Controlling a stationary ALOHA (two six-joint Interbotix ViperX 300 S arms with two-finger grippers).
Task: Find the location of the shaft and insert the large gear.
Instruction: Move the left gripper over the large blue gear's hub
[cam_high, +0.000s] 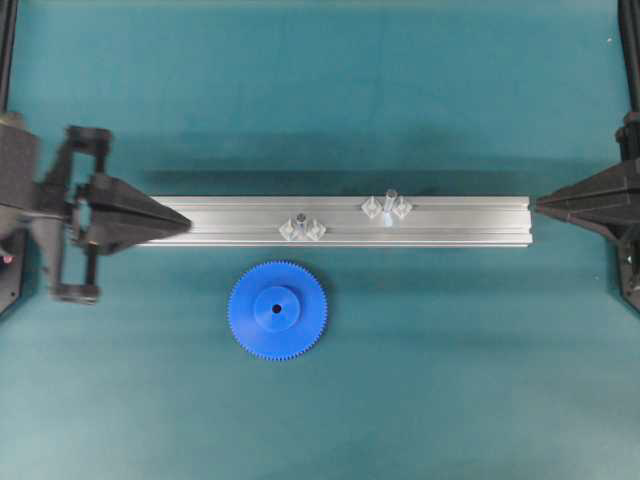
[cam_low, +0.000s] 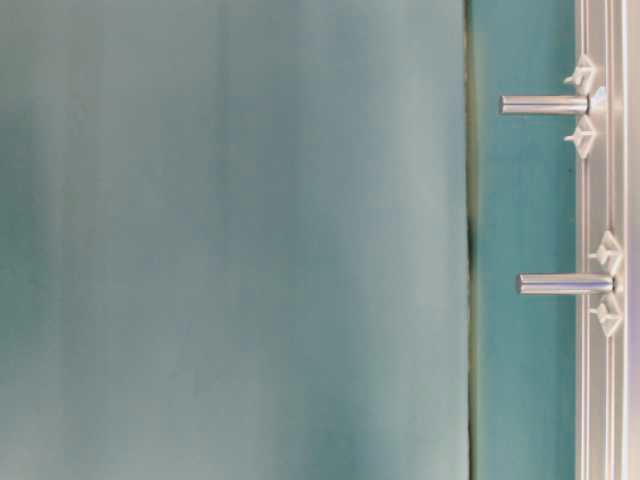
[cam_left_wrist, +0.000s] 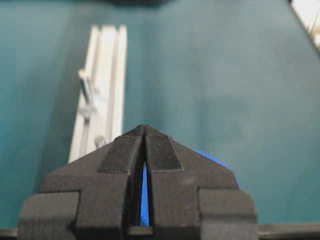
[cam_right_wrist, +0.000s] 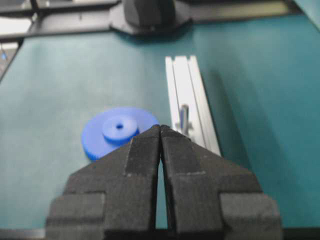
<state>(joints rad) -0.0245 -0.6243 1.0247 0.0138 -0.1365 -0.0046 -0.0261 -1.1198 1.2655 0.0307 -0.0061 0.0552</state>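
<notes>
Overhead view, my count left to right:
Left gripper (cam_high: 185, 222): one, pressed together, empty.
Large gear (cam_high: 277, 310): one, flat on mat, below rail (cam_high: 460, 220).
Shaft (cam_high: 388, 205): one, upright; second peg (cam_high: 300, 224) leftward.
Right gripper (cam_high: 540, 206): jaws together, body cropped.

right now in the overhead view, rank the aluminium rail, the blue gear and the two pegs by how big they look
1. aluminium rail, by far the longest
2. large gear
3. the shaft and the second peg: both tiny and seen end-on, too alike to rank
</notes>
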